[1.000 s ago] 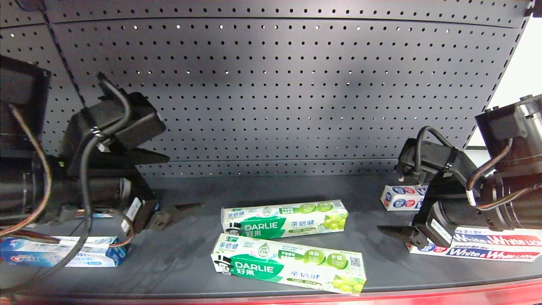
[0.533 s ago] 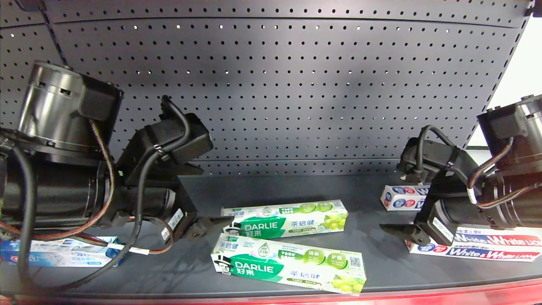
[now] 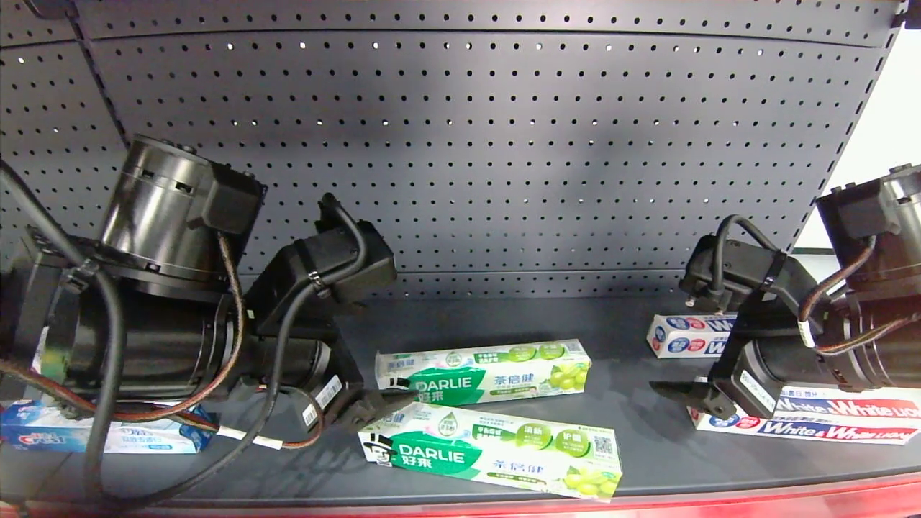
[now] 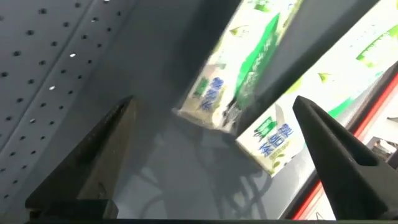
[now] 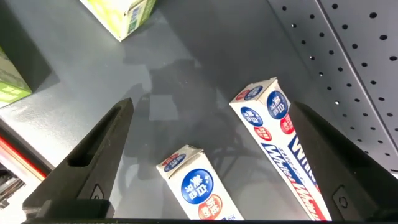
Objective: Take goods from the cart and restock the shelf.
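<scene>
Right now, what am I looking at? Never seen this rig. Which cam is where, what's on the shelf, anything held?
A two-armed robot faces a shelf. The wide picture comes from its head camera; the other two look out from each wrist, between that arm's fingers. The left gripper is open and empty by the ends of the rear green box and front green box. The right gripper is open and empty near the rear white box and front white box. A blue box lies far left.
</scene>
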You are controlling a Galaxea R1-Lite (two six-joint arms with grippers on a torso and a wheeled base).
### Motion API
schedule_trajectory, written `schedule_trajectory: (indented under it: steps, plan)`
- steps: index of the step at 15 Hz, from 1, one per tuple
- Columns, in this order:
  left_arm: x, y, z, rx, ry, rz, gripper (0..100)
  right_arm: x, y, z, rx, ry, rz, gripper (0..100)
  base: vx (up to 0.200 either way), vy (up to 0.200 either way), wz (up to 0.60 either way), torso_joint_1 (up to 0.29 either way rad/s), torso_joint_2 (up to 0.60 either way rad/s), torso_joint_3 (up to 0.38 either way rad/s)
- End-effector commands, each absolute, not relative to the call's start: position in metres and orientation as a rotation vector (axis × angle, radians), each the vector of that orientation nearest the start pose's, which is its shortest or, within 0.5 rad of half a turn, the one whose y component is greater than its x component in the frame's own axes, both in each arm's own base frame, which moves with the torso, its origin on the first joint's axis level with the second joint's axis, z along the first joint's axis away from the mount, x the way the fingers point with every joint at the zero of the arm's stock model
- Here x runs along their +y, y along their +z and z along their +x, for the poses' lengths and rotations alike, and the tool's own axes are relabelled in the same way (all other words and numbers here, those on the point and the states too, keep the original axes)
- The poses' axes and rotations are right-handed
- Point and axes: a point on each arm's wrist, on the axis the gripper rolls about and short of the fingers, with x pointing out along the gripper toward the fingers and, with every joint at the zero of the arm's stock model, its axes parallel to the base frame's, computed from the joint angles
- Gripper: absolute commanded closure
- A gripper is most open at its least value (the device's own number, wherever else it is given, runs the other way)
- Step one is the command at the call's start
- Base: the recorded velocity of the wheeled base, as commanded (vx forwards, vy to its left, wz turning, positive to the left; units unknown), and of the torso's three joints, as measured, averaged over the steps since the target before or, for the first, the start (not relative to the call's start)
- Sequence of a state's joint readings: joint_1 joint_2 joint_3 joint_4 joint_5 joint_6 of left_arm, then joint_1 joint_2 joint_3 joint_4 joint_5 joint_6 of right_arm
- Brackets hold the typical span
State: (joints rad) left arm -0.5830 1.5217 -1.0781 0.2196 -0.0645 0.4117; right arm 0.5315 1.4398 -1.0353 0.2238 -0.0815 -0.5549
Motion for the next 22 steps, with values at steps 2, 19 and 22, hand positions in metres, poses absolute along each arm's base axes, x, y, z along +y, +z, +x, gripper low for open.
schedule_trajectory:
  steps: [2,19,22]
  plan:
    - [-0.148,0.221,0.218,0.546,-0.764,0.568,0,0.117,0.238,0.203,0.471,0.596,-0.72,0,0.0,0.0,0.0,0.0,0.0,0.0]
    - [-0.153,0.199,0.245,0.572,-0.705,0.572,0,0.112,0.231,0.2,0.494,0.597,-0.719,0,0.0,0.0,0.0,0.0,0.0,0.0]
    - [-0.149,0.198,0.247,0.579,-0.691,0.569,0,0.112,0.23,0.199,0.499,0.609,-0.717,0,0.0,0.0,0.0,0.0,0.0,0.0]
